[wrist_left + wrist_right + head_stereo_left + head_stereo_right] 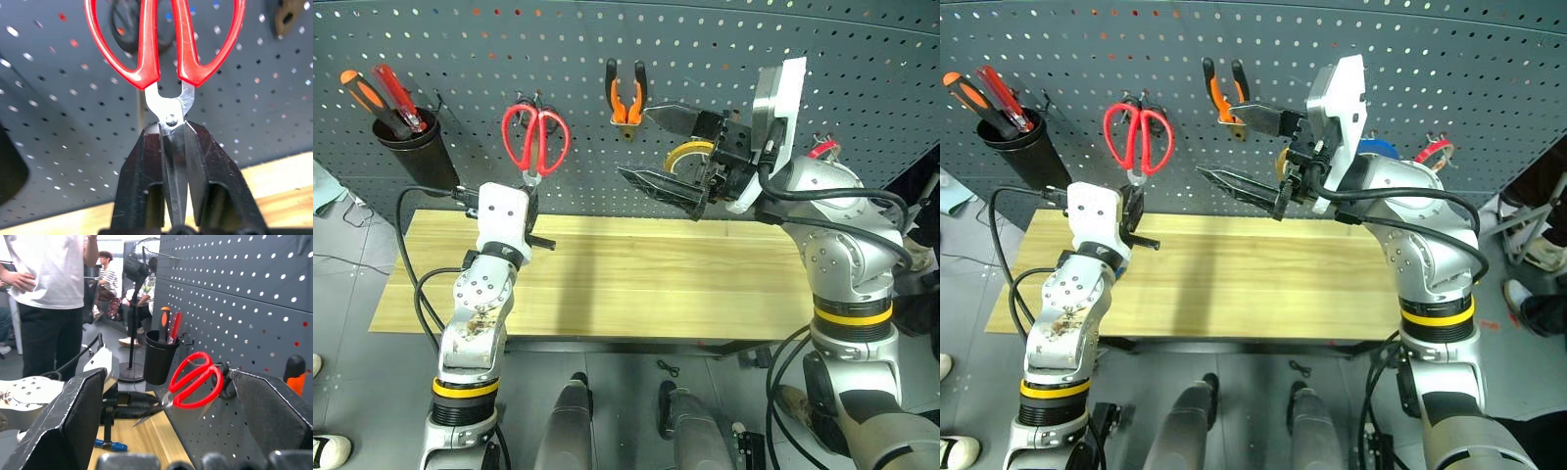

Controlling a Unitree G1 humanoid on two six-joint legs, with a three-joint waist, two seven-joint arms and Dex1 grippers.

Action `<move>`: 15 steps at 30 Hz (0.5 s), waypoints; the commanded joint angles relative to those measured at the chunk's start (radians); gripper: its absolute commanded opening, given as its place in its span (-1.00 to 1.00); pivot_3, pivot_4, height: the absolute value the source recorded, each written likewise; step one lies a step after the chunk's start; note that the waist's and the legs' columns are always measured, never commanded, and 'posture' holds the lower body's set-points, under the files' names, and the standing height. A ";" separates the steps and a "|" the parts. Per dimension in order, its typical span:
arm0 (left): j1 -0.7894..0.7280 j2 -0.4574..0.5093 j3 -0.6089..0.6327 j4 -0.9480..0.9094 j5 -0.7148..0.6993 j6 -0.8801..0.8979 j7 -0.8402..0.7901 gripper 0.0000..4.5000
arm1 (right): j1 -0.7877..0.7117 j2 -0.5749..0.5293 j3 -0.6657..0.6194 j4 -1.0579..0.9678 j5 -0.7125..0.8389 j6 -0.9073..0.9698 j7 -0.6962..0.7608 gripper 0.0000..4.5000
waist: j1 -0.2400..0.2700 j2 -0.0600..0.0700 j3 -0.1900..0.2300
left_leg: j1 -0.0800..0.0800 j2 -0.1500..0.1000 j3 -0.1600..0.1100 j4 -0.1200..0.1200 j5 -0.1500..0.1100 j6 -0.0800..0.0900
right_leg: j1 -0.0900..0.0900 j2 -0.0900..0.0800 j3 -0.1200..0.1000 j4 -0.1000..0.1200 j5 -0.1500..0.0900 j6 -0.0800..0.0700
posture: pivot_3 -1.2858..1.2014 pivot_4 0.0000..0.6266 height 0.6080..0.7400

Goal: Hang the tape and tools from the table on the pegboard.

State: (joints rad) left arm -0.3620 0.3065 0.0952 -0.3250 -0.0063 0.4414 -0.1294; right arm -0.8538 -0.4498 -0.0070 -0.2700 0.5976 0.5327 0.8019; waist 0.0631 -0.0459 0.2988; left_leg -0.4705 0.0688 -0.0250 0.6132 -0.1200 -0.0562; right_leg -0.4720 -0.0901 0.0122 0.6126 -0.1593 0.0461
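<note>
Red-handled scissors hanging on the pegboard, steel blades pinched between the left gripper fingers, right gripper spread wide near hung orange-and-black pliers, no legible writing

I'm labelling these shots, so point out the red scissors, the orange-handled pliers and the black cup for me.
red scissors (535, 138): left eye view, where the two red handle loops meet.
orange-handled pliers (625, 98): left eye view, between the orange grips, hanging on the board.
black cup (417, 155): left eye view, on its outer wall.
</note>
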 commanded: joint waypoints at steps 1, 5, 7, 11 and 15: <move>-0.025 -0.001 0.006 -0.002 -0.007 -0.027 -0.006 0.01 | -0.044 0.019 -0.039 -0.027 0.011 -0.035 -0.034 1.00 | -0.001 0.000 -0.002 | 0.000 0.000 0.000 0.000 0.000 0.000 | 0.000 0.000 0.000 0.000 0.001 -0.001 | 0.15 -0.34 0.95; 0.003 -0.004 0.007 -0.002 0.001 -0.027 -0.002 0.90 | -0.048 0.031 -0.050 -0.007 -0.010 -0.060 -0.062 1.00 | -0.001 0.000 -0.010 | 0.000 0.000 0.000 0.000 0.001 0.000 | 0.000 0.000 0.000 0.000 0.001 -0.002 | 0.15 -0.29 0.95; 0.040 0.003 0.017 -0.010 0.004 -0.021 -0.005 0.98 | -0.026 0.024 -0.036 -0.001 -0.027 -0.071 -0.058 1.00 | -0.001 0.000 -0.010 | 0.002 0.000 0.000 0.000 0.001 0.000 | 0.002 0.000 0.000 0.000 0.001 -0.001 | 0.15 -0.26 0.95; 0.163 0.054 0.105 0.015 -0.020 0.007 -0.038 0.98 | 0.067 -0.018 0.031 0.007 -0.096 -0.057 -0.041 1.00 | -0.003 0.000 -0.010 | 0.006 0.000 0.000 -0.001 0.000 0.000 | 0.005 0.000 0.000 0.000 -0.002 0.002 | 0.17 -0.16 0.95; 0.225 0.166 0.150 0.100 -0.051 0.040 -0.143 0.98 | 0.145 -0.045 0.123 -0.010 -0.166 -0.054 -0.018 1.00 | -0.002 0.002 -0.009 | 0.009 0.001 0.000 -0.003 0.000 0.000 | 0.005 0.000 0.001 0.002 -0.005 0.002 | 0.19 -0.01 0.95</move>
State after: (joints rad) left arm -0.1365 0.4377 0.2258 -0.2318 -0.0418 0.4719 -0.2231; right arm -0.6988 -0.4892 0.0859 -0.2395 0.4572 0.4889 0.7793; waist 0.0610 -0.0443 0.2895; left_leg -0.4612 0.0697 -0.0249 0.6099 -0.1197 -0.0559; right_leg -0.4668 -0.0898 0.0128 0.6146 -0.1648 0.0476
